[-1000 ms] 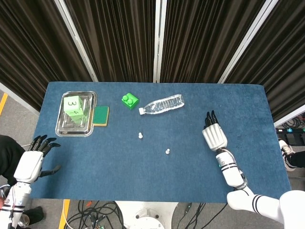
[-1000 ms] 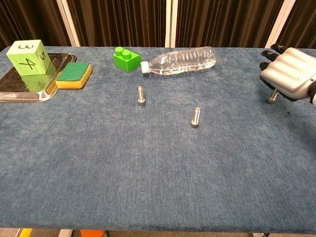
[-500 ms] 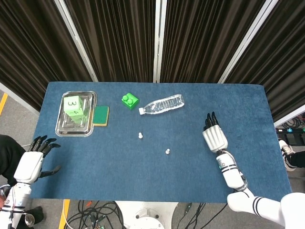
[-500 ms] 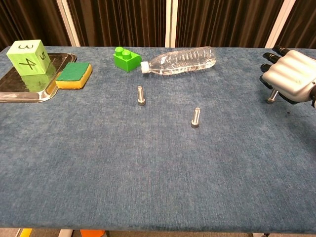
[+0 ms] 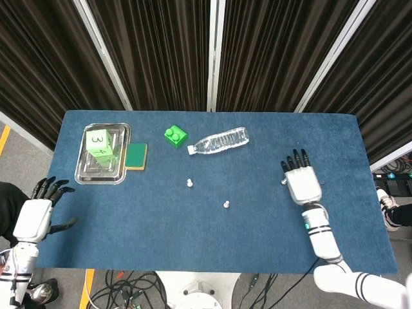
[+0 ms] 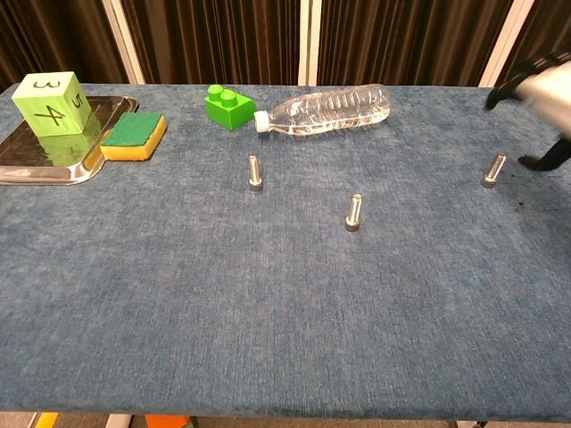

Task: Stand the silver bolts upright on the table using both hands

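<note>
The right hand (image 5: 302,181) is over the right side of the blue tabletop (image 5: 193,219), with its back facing up, its dark fingers (image 5: 295,161) spread and pointing away from the robot, and nothing in it. Its white arm (image 5: 322,238) reaches back to the near edge. The left hand (image 5: 37,212) hangs off the left edge, fingers apart, holding nothing.

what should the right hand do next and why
Probably draw the right hand further back and clear. All three silver bolts seem upright, heads down, on the blue table: the left bolt, the middle bolt and the right bolt. The open right hand hovers close beside the right bolt and could knock it. The left hand is already off the table.
</note>
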Controlling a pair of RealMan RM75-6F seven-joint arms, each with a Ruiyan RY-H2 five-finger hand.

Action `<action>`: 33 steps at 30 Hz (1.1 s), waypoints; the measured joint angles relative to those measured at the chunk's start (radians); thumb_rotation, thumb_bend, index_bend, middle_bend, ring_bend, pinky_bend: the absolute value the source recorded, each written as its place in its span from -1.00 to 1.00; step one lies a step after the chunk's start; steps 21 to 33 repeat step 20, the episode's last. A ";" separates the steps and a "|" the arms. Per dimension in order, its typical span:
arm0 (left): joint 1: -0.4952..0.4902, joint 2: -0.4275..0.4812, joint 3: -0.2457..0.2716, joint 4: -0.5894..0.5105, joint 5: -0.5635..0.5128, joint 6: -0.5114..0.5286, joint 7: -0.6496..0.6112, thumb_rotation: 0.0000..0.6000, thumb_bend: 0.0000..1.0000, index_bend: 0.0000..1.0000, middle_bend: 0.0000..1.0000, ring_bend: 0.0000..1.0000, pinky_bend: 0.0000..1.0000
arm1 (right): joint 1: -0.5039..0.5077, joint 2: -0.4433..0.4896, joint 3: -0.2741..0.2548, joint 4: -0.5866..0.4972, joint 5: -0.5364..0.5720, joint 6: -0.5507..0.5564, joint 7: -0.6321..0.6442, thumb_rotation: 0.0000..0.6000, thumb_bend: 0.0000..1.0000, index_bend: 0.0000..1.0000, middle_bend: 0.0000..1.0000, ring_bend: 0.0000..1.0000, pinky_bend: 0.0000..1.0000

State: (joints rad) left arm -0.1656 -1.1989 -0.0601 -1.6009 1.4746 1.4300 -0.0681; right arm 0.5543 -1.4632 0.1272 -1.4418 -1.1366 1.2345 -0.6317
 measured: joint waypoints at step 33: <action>0.082 -0.006 0.016 -0.021 0.019 0.128 0.083 1.00 -0.66 -0.42 -0.70 -0.92 -1.00 | -0.447 0.396 -0.140 -0.129 -0.415 0.357 0.886 1.00 -0.60 -0.77 -0.78 -1.00 -1.00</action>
